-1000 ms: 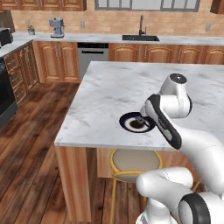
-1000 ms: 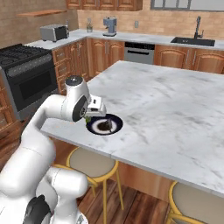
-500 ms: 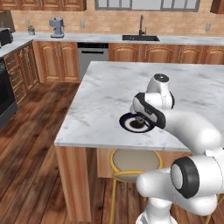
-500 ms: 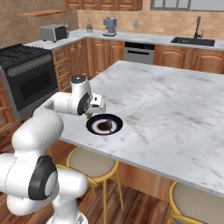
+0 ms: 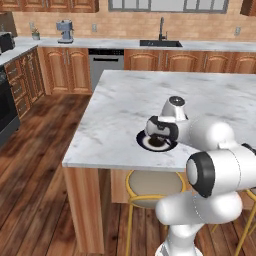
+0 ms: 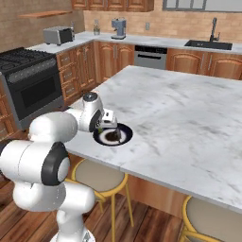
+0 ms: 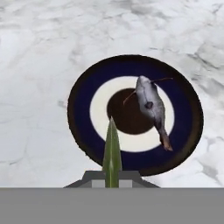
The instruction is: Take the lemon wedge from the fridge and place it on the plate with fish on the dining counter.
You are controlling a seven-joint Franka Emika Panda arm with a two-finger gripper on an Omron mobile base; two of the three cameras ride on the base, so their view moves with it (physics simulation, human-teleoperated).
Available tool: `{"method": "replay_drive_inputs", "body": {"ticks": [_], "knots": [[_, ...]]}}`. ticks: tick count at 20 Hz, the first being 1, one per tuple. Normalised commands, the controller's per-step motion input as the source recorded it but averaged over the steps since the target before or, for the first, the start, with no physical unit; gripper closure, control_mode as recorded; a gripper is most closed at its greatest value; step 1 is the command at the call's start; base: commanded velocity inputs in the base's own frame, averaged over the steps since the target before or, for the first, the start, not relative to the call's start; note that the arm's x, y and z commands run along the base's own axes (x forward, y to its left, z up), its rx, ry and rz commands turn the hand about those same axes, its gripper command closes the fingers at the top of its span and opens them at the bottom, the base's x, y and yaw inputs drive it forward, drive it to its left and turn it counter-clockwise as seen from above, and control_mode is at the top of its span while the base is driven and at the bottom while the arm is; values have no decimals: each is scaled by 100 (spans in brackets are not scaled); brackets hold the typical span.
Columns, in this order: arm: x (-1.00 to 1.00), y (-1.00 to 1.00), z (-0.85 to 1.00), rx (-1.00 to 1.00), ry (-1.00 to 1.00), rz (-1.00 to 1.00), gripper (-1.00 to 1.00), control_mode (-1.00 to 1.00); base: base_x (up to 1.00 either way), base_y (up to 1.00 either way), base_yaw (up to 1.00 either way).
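White arm showing dark joints

Glossy rounded white links are bulging between dark grey joint rings, narrowing to a white hand carrying a small dark gripper (image 6: pixel 101 125).

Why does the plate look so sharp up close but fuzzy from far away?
In the hand view the plate with fish is large in the frame, rim and fish crisp; in both base views it sits small and soft, its fish just a dark blur; lighting is even, with no glare.
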Motion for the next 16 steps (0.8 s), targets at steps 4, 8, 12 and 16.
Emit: {"method": "replay_drive_inputs", "body": {"ticks": [4,8,12,16], "knots": [[50,0,-50,0,-4,0,100,-100,0,0,0],[60,0,-27,0,0,0,100,-100,0,0,0],[41,4,-15,0,0,0,100,-100,0,0,0],[24,3,-8,0,0,0,-100,-100,0,0,0]]}}
